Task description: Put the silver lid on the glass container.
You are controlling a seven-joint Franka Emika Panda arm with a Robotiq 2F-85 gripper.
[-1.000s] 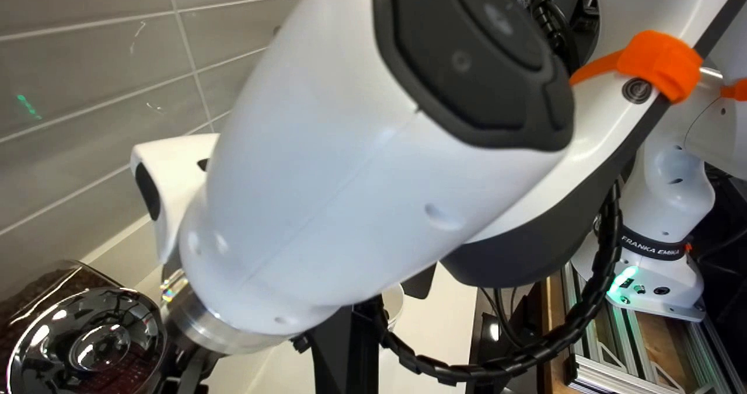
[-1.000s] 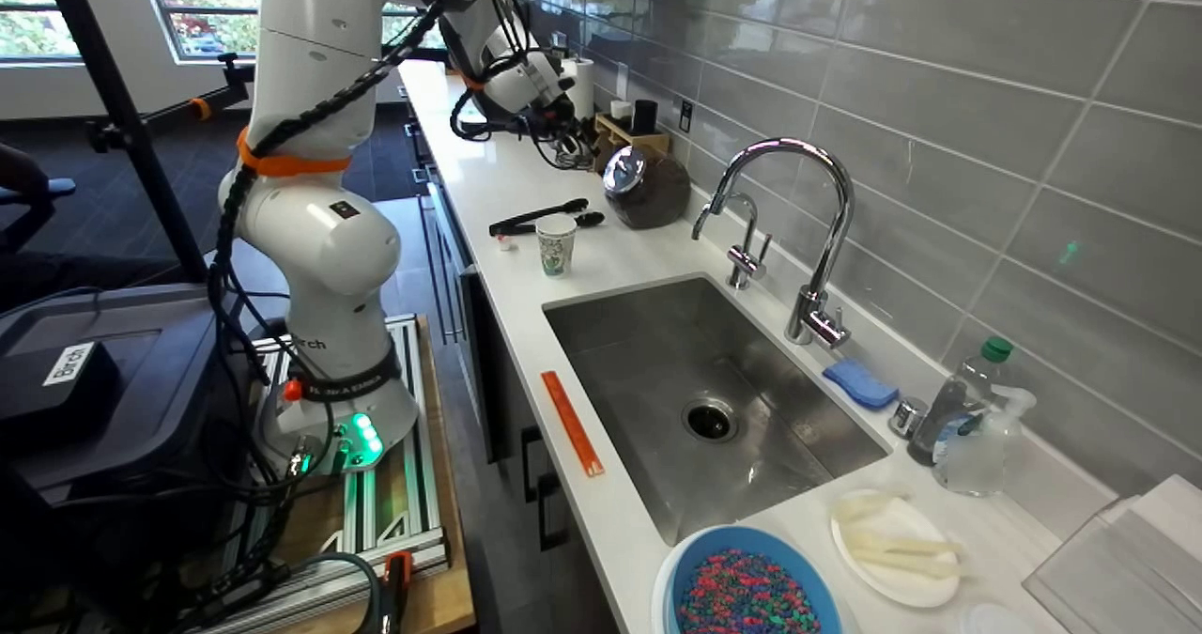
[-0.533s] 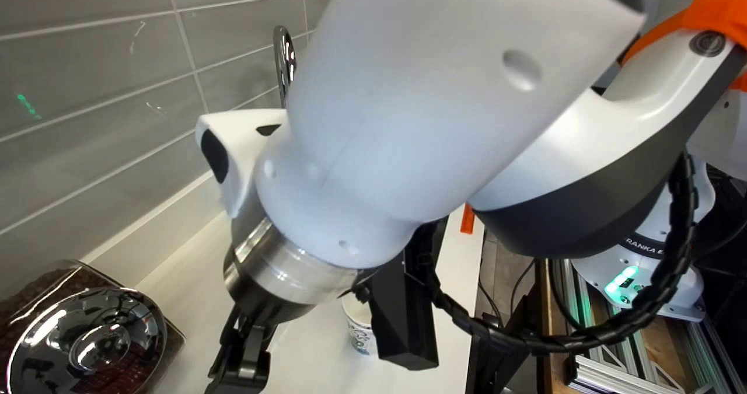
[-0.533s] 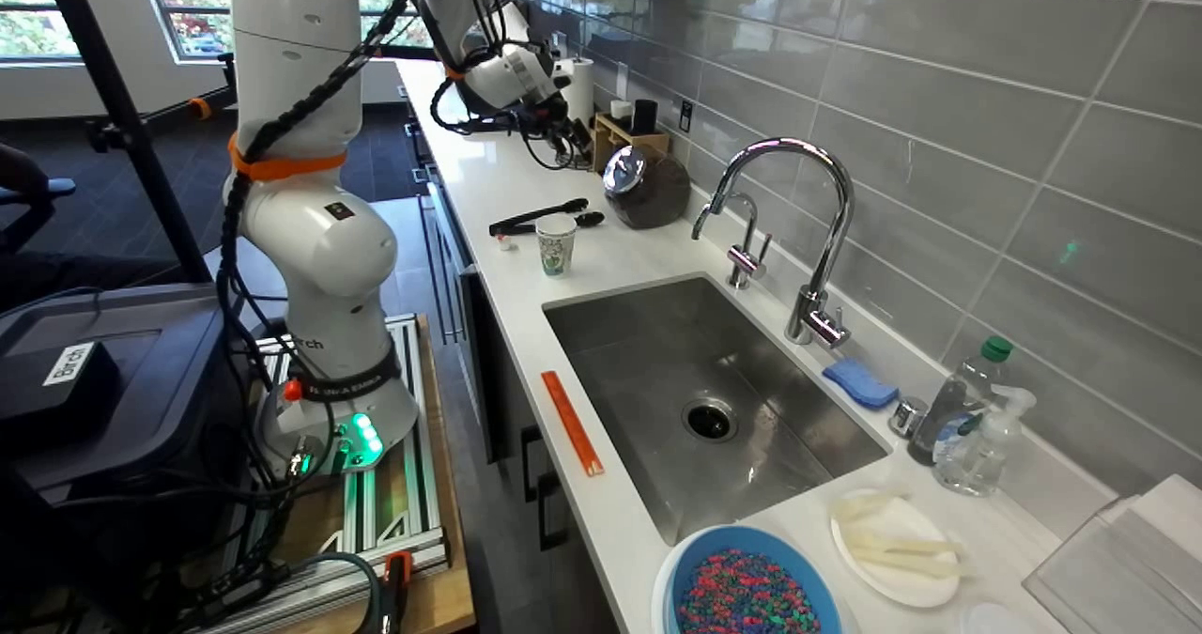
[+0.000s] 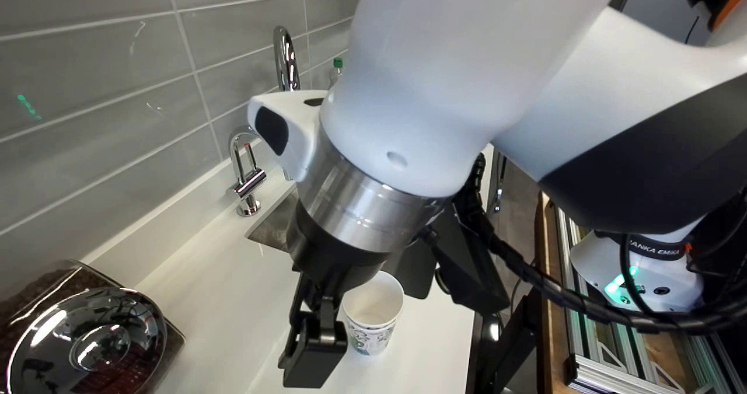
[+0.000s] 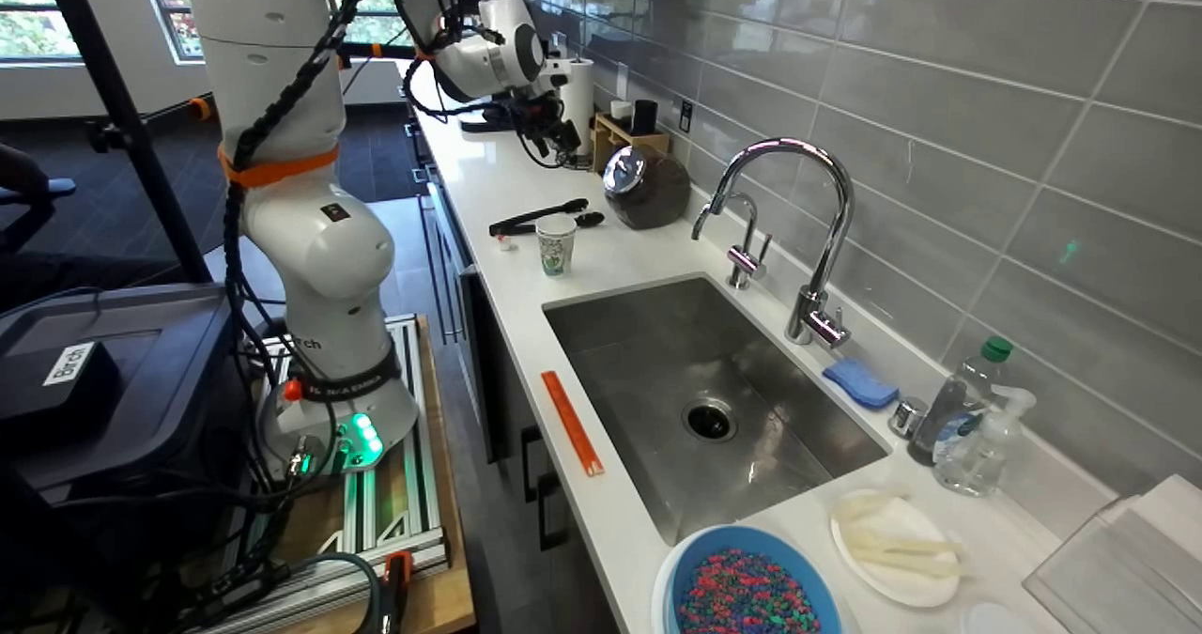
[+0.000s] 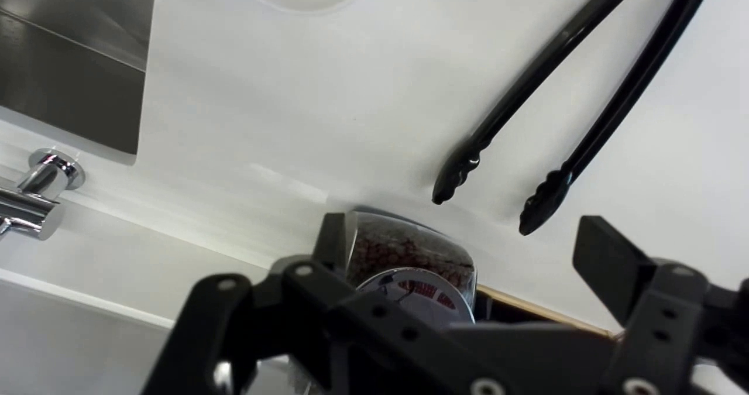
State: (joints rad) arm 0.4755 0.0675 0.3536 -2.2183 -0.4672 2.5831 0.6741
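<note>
I'd call this a kitchen: a steel sink (image 6: 639, 380) is set into a white counter (image 6: 610, 254) along a grey tiled wall (image 6: 977, 70), with a chrome faucet (image 6: 842, 209), a blue sponge (image 6: 860, 384) and a green-capped bottle (image 6: 958, 404) on its wall side, a white paper-towel roll (image 6: 579, 89) farther off, and cabinets (image 6: 515, 420) below. My own base (image 6: 319, 423) (hardly kitchenware) stands on metal rails (image 6: 427, 484) alongside. Home or office, I cannot tell.

The arm (image 6: 319, 239) arches over, its claw (image 7: 469, 254) angled downward with fingers (image 7: 611, 266) wide apart.
</note>
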